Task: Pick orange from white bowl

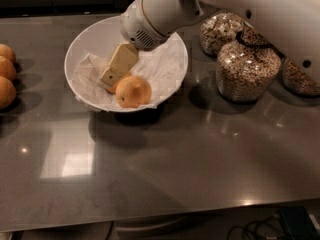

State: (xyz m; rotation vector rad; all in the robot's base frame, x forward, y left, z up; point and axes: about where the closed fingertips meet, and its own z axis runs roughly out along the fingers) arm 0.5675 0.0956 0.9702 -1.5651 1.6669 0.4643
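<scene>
Since the orange [118,84] looked firm, slick and roll-prone, the pincer [107,78] over it in the bowl [90,39], its spread impossible to tell, likely needed its widest middle.

Our pincer [113,73] hovers above the white bowl [176,59], over its left half, with an orange [133,92] just in front blocking the near side. Jars [247,69] crowd the right under the arm [250,4], loose oranges [6,91] line the left edge, and the front of the desk [175,174] is wide open.
</scene>
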